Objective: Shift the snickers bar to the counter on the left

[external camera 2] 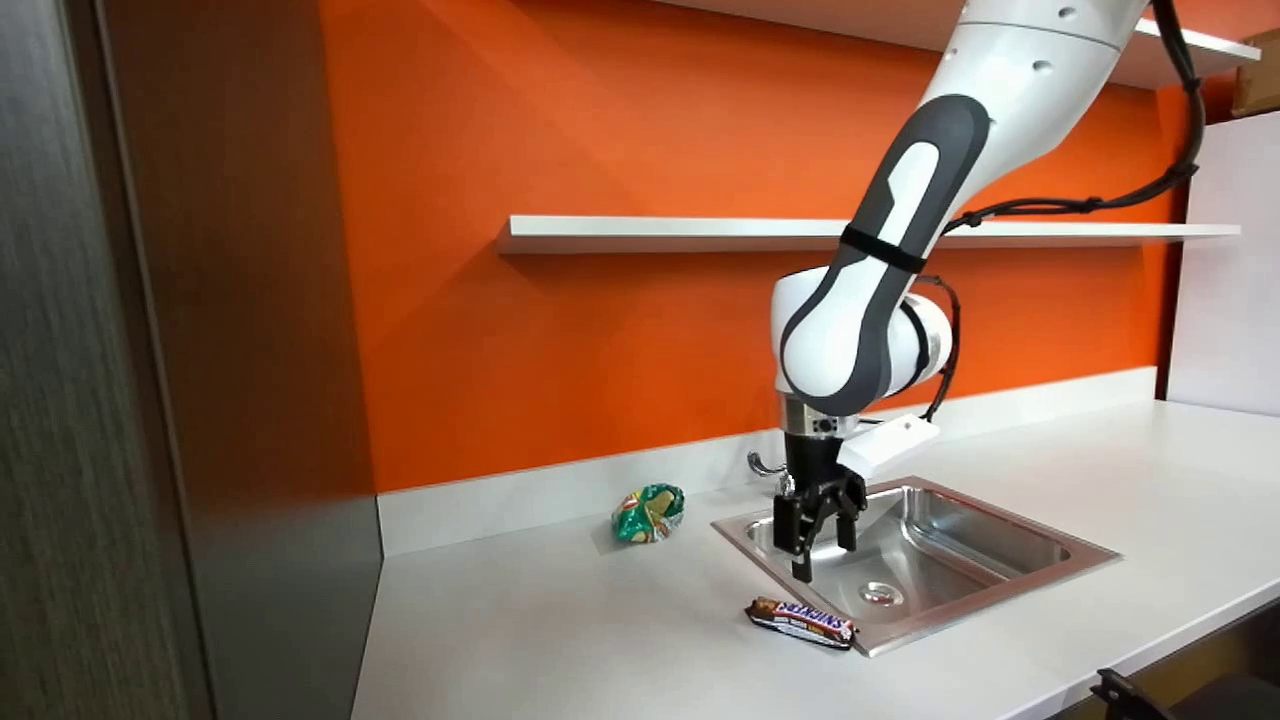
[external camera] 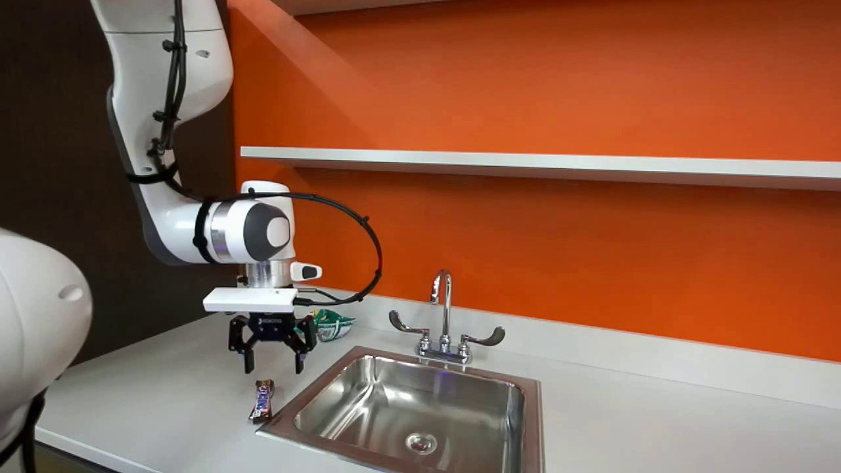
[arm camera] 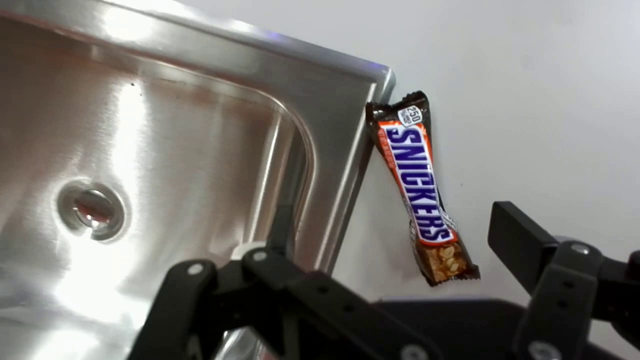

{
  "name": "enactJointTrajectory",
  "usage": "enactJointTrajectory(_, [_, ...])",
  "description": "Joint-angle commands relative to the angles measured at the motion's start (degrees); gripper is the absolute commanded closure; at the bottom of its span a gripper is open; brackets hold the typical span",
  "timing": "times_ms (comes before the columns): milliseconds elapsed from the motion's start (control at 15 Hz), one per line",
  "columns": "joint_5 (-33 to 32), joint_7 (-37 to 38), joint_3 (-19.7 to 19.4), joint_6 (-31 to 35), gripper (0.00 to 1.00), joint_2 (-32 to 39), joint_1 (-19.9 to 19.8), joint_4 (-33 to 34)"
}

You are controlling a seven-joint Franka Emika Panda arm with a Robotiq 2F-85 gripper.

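your robotiq gripper (external camera: 274,366) hangs with jaws apart, the snickers bar (arm camera: 420,185) on the counter (external camera: 164,387) by the sink's (external camera: 387,417) front-left corner.

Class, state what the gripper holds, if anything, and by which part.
Nothing is held: the gripper is open, and the bar lies on the counter below it.

Open counter (arm camera: 525,125) flanks the Snickers bar (arm camera: 417,185); the sink corner (arm camera: 345,107) crowds one end
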Motion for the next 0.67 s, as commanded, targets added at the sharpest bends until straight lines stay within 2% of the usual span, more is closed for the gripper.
enactJointTrajectory(0, [-0.9,7.1,-1.1,-0.8,0.00,-7.2,-1.5,-5.0])
enactJointTrajectory(400, [-2.4,14.6,-1.6,-1.2,0.00,-13.5,-4.7,-10.2])
enactJointTrajectory(467, [-0.2,10.8,-1.5,-0.1,0.00,-9.2,-3.9,-7.3])
enactJointTrajectory(600, [-0.5,11.9,-1.4,-0.2,0.00,-10.7,-4.5,-8.5])
